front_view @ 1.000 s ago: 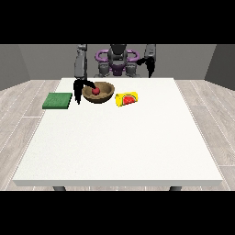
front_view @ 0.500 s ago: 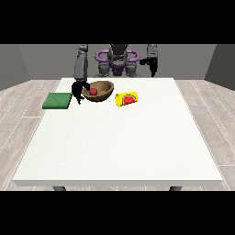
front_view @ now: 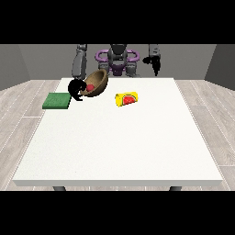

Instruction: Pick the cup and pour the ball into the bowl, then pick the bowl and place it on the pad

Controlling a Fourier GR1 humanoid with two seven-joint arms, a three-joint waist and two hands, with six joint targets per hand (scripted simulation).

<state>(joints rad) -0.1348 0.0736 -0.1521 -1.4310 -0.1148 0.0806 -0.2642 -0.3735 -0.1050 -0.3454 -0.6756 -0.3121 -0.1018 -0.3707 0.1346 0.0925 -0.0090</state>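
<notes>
A brown wooden bowl (front_view: 98, 82) is lifted off the table and tilted towards the view's left, with a red ball (front_view: 91, 87) inside it. The hand at the view's left (front_view: 75, 88) is curled round the bowl's lower rim. A green pad (front_view: 57, 101) lies flat on the table just left of that hand. A yellow cup (front_view: 127, 99) with a red pattern lies on its side to the bowl's right. The hand at the view's right (front_view: 153, 61) is raised above the table's far edge, holding nothing.
The large white table (front_view: 119, 147) stretches towards the camera in front of the objects. The robot's torso (front_view: 117, 59) stands behind the table's far edge. Wooden floor surrounds the table.
The bowl has risen off the table and tipped further towards the view's left in the hand's hold. The hand at the view's right has stayed at about the same height.
</notes>
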